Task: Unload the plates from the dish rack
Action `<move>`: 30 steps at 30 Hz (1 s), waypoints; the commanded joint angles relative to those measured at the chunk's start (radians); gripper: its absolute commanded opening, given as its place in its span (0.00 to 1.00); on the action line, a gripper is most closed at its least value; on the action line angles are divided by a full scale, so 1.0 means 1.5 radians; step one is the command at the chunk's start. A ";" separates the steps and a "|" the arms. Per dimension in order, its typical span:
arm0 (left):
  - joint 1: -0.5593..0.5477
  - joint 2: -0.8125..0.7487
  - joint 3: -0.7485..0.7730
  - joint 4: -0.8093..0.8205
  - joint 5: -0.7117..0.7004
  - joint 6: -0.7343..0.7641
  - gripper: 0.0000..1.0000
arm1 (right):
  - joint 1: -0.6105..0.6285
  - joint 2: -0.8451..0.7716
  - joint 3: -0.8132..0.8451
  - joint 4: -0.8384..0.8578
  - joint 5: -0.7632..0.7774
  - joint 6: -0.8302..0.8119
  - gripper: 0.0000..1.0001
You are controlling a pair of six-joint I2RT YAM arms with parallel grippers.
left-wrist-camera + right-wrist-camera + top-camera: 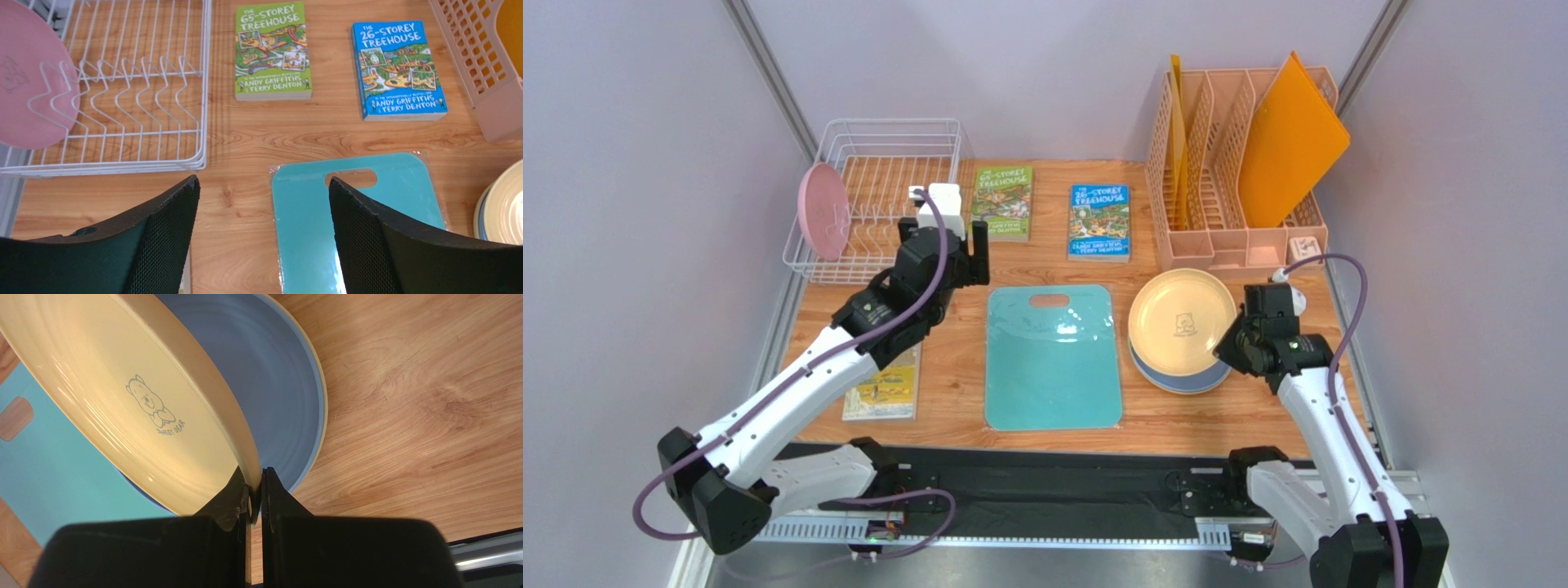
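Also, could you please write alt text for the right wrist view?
The right gripper is shut on the rim of a pale yellow plate, tilted above a blue plate lying on the wooden table. A teal cutting board shows at left.

Dish rack (pixel 881 172) holds pink plate (pixel 822 211); yellow plate (pixel 1183 321) overlies blue plate (pixel 1179 384).

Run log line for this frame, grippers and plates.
left gripper: open, empty | right gripper: shut on yellow plate rim, plate tilted over blue plate | pink plate: in dish rack
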 commanded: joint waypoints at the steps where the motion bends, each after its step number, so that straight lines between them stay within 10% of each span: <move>1: -0.001 -0.022 0.006 0.016 -0.051 0.034 0.83 | -0.004 -0.021 -0.003 0.006 -0.027 0.019 0.05; 7: 0.000 -0.012 0.020 0.012 -0.093 0.036 0.89 | -0.003 -0.014 -0.007 -0.003 -0.055 0.013 0.31; 30: 0.160 0.015 0.077 0.009 -0.075 0.059 0.95 | -0.003 -0.067 0.017 -0.044 0.001 0.038 0.80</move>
